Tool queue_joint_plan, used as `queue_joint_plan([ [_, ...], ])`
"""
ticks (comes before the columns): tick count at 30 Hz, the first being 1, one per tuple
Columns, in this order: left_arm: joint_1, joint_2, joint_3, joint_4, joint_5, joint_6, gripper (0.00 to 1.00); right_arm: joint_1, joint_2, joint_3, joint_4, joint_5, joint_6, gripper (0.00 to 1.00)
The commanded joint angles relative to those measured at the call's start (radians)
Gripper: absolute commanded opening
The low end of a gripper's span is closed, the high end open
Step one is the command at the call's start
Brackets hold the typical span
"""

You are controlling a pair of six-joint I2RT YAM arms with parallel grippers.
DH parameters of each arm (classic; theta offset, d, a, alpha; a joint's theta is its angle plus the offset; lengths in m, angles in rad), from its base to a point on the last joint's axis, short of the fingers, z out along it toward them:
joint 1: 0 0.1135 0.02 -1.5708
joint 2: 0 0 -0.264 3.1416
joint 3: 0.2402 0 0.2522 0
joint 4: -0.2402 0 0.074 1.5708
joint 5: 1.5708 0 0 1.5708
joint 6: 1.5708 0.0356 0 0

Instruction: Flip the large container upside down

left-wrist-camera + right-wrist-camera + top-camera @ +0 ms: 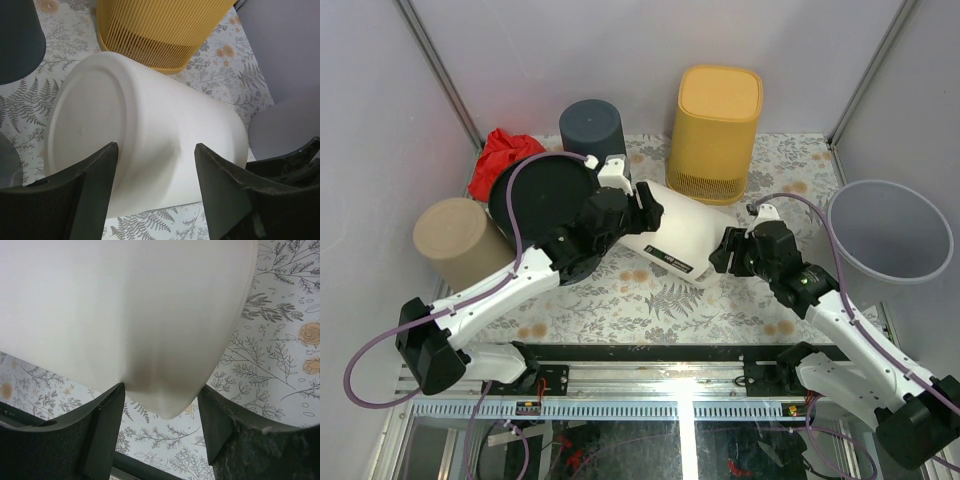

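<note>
Both sets of jaws stand only partly open. The left gripper (156, 147) points at the flat round bottom of the big white plastic container (680, 235). The right gripper (160, 389) sits at the other end, and the container's curved side dips down between its fingers.

The container lies on its side in the middle of the table with the flower cloth (650, 300). The tall yellow bin with slats (715, 130) is just behind it. The black round bin (545, 200) is close on the left. The grey see-through bin (890, 230) is far off on the right. Bare cloth lies in front, near the arms.
</note>
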Motion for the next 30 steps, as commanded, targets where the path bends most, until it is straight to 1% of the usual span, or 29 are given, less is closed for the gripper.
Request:
queue_joint_plan([
  [1,-0.050,0.013,0.040,0.061,0.100,-0.015,0.60,0.016,-0.024,-0.031,0.249,-0.115,0.035,0.66],
  [12,-0.084,0.039,0.076,0.048,0.087,0.001,0.60,0.016,-0.070,-0.113,0.354,-0.134,0.059,0.66],
  [24,-0.124,0.100,0.141,0.029,0.073,0.015,0.60,0.016,-0.128,-0.275,0.540,-0.107,0.100,0.67],
  [30,-0.142,0.136,0.173,0.016,0.060,0.022,0.61,0.016,-0.147,-0.372,0.669,-0.089,0.131,0.67],
])
